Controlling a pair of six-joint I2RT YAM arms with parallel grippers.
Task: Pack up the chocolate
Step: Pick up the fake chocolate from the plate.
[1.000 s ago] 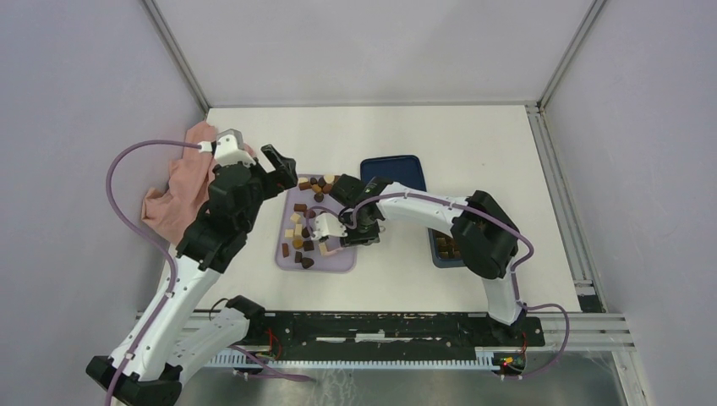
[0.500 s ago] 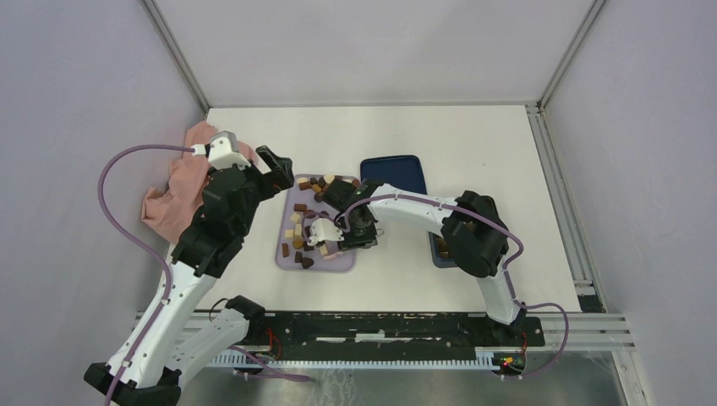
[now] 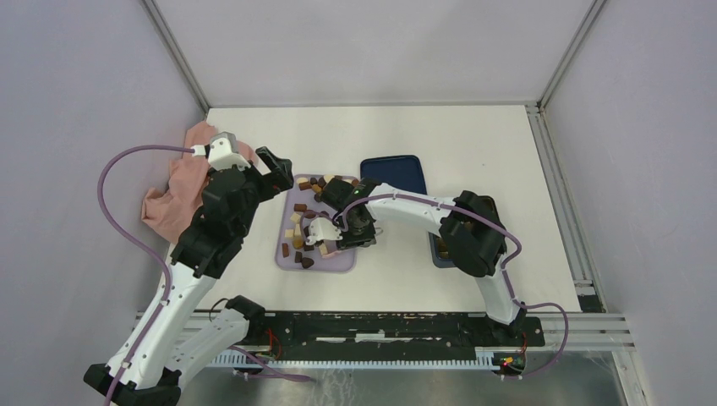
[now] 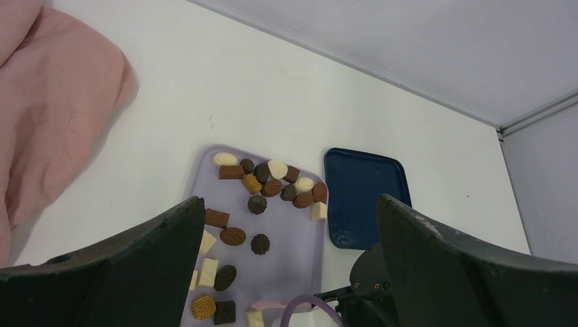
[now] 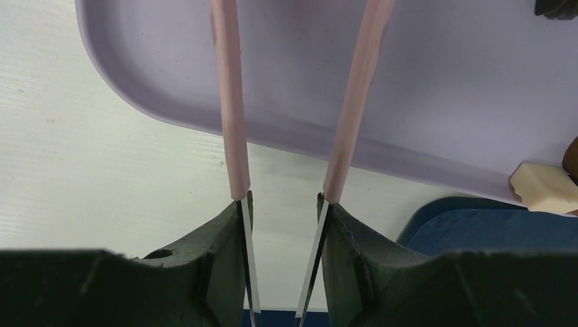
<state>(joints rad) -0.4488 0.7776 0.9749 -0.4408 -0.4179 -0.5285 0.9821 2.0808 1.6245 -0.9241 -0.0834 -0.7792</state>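
White counter [image 4: 272, 102] bears a lilac tray [image 4: 300, 238] of brown and cream chocolate pieces [image 4: 272, 187], long axes mixed; left hand [image 4: 287, 201] wide, right hand [image 5: 283, 203] pinching pink tongs [image 5: 228, 102] toward 9 o'clock.

left arm [image 3: 199, 245] raised, elbow bent | left gripper [image 4: 290, 225] spread wide | right arm [image 3: 414, 207] reaching left | right gripper [image 5: 283, 204] clamping pink tongs [image 5: 230, 102]

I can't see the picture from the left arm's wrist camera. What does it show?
Scattered dark, brown and cream chocolate pieces lie on a lilac tray on a white table. A dark blue tray lies beside it on the right, a pink cloth at far left. The left gripper hangs above, its two black fingers wide open and empty.
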